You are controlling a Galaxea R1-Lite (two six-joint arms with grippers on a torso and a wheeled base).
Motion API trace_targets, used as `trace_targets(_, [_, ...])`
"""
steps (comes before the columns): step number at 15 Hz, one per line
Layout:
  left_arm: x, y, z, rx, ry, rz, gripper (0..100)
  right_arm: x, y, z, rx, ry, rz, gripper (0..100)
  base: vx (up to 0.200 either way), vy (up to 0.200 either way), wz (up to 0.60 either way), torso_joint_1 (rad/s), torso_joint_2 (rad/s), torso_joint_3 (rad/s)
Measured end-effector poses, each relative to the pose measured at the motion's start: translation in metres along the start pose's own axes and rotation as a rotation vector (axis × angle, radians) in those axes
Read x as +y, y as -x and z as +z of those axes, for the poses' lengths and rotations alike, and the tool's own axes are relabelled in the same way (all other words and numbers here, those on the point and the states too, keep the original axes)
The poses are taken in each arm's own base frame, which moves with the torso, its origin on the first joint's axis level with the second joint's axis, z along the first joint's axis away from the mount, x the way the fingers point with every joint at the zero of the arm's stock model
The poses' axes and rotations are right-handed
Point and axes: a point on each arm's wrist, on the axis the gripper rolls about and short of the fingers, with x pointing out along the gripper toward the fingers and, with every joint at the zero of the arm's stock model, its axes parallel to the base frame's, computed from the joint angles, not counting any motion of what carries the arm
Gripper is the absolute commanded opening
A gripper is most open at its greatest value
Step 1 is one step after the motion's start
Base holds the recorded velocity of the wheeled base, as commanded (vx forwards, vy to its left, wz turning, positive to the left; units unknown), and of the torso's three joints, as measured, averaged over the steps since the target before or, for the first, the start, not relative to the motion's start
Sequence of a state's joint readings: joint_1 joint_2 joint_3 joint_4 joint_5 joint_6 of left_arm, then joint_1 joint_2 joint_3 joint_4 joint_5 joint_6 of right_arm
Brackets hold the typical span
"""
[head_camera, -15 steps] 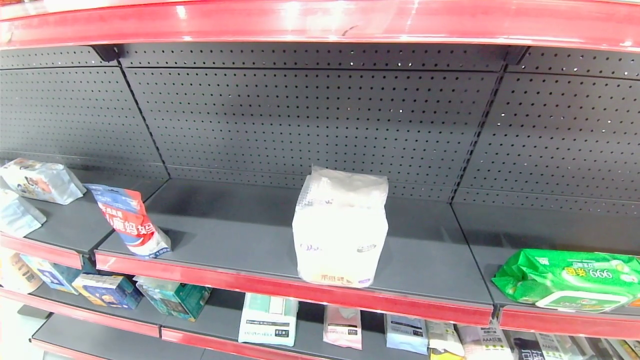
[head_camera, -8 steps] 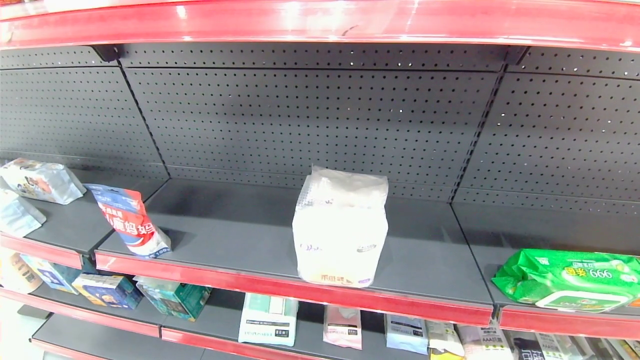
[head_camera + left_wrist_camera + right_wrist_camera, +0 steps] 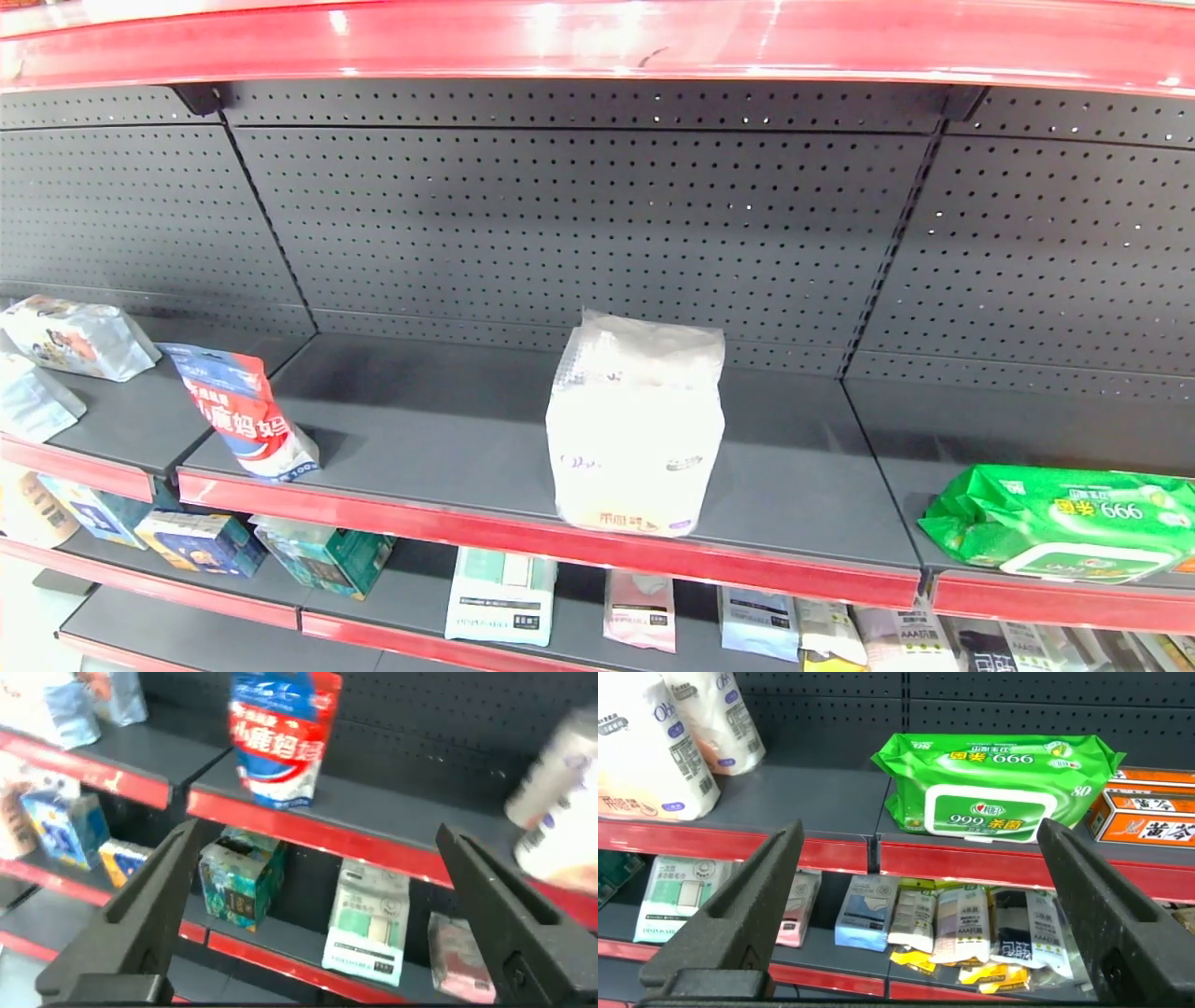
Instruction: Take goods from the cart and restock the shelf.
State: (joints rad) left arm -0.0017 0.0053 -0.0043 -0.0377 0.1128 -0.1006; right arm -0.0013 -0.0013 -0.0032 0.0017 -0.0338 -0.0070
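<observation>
Nothing on the grey metal shelf with its red front edge point(image 3: 448, 420) has shifted over the last second, and the head view holds steady. I judge this a pause: no item is in hand, so another must be fetched from the cart before restocking goes on.

The left gripper point(image 3: 318, 835) has its fingers spread wide with nothing between them. Straight ahead of it, near the shelf's front edge, stands the red, white and blue plastic pouch point(image 3: 245, 411). The tall white plastic-wrapped pack of paper rolls point(image 3: 638, 429) stands upright farther along, off to the inner side of each gripper. The flat green soft pack of wipes point(image 3: 1064, 523) lies ahead of the right gripper point(image 3: 920, 829), whose fingers are also wide apart and empty.

The left wrist view brings close the teal cardboard box point(image 3: 238, 882) on the tier below the pouch. The right wrist view makes plain an orange carton point(image 3: 1153, 817) just beside the wipes.
</observation>
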Motion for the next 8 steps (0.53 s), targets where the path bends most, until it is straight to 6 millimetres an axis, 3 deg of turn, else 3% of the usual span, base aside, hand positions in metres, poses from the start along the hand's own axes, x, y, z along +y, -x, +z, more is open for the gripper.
trace_targets(4, [-0.0048,0.0005,-0.0009,0.000,-0.181,-0.218,100,0.0000,0.0000,0.0000,0.000,0.000,-0.001,100,0.000,0.000,0.00,0.000,0.00,0.000])
trace_targets(8, [-0.0051,0.0001,-0.0012,0.006,-0.200,-0.237,100,0.0000,0.0000,-0.0001,0.000,0.000,0.000,100,0.000,0.000,0.00,0.000,0.00,0.000])
